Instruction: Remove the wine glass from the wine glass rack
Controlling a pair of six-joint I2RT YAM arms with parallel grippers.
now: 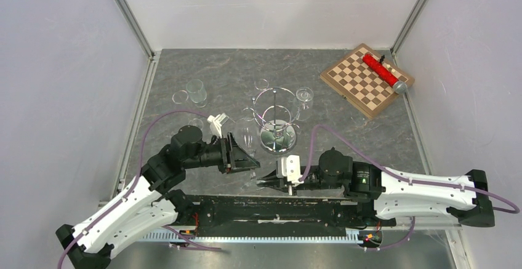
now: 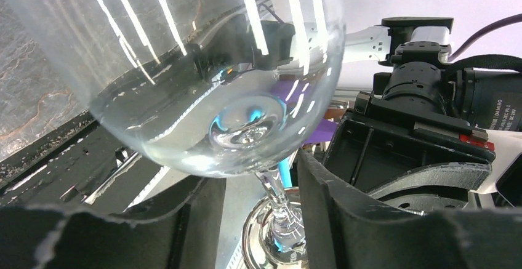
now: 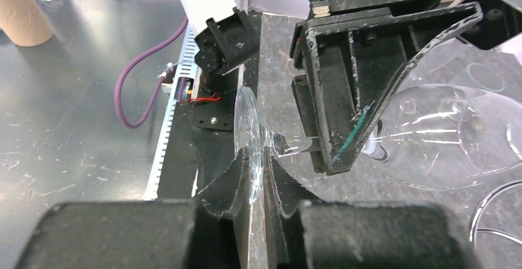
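Slipping was judged the main risk: the wine glass [image 3: 443, 140] was held lying sideways, clear of the wine glass rack [image 1: 277, 135] and over the near part of the table [image 1: 369, 133], by its thin foot alone, so a twist or a hard squeeze could drop or crack it. The right claw [image 3: 255, 164] was clenched on that foot. The left claw [image 2: 255, 176] was seen half open around the stem, apparently not yet touching it.

Surface [image 1: 369, 140] was dark grey with pale marbling, chessboard [image 1: 357, 84] wore brown and cream checks, tube [image 1: 378, 68] was red, rack [image 1: 277, 138] was shiny chrome, glass [image 2: 184, 66] was clear, arms [image 1: 123, 210] were white and black, cable [image 1: 145, 138] was purple.
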